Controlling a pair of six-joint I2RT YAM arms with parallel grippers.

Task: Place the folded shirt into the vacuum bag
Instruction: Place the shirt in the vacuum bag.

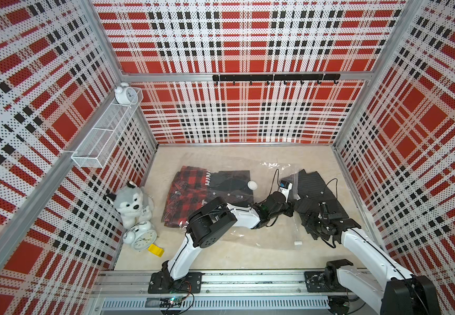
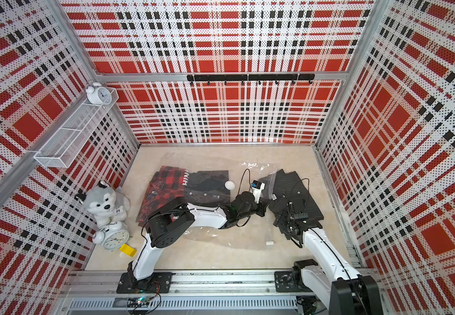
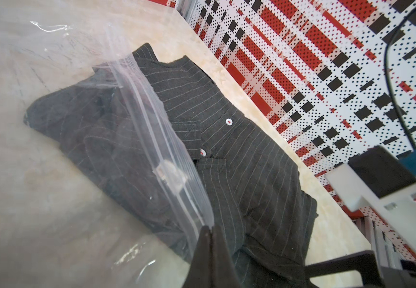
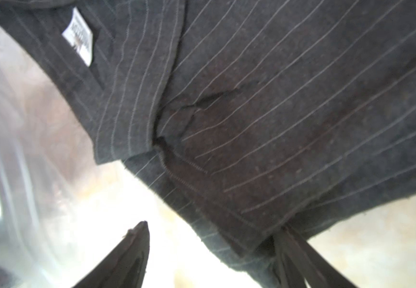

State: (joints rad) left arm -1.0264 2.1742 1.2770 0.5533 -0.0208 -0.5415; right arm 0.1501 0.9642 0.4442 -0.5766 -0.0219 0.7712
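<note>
Nearest you, the right tool (image 4: pixel 214 225) has its two dark fingers standing apart at the near corner of the folded dark-grey pinstriped shirt (image 1: pixel 320 191). In the right wrist view one finger touches the hem and the other hangs free above the pale marbled tabletop (image 1: pixel 220 259), so nothing is gripped there.

Just beside it, your left tool (image 3: pixel 209 233) is pressed together on the zip-strip edge of the large clear crinkly plastic vacuum bag (image 1: pixel 250 236), holding that lip raised off the tabletop. A small white zip slider (image 1: pixel 298 243) sits at the bag's near right corner.

The shirt lies mostly outside the bag, flat on the tabletop to the right of the mouth. Its left part shows through the plastic behind the zip strip (whether it is inside the mouth or only behind the raised lip, you cannot tell from these views).

Farther in, a folded red-and-black plaid garment (image 1: pixel 188 196) and a black one (image 1: pixel 231 185) show through the plastic, with the round white valve (image 1: pixel 252 185) above them.

Off at the left edge, a white twin-bell alarm clock (image 1: pixel 141 237) and a grey-and-white plush husky (image 1: pixel 131 201) stand by the wall.
</note>
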